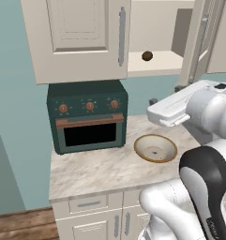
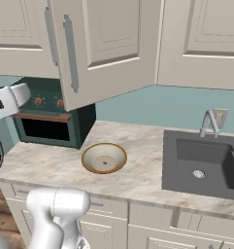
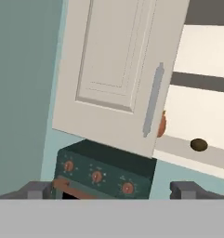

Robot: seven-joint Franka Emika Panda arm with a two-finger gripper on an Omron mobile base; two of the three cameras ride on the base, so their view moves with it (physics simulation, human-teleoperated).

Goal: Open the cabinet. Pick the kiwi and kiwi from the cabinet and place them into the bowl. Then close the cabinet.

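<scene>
Cream cabinet (image 1: 81, 40) in the left base view: right door swung open, one kiwi (image 1: 146, 56) on its shelf, bowl (image 1: 155, 148) below on the counter (image 1: 95, 171). Right base view: we see the bowl right of the toaster oven (image 2: 53, 121). Hand view: gripper (image 3: 113, 189) spread wide, holding nothing.
</scene>
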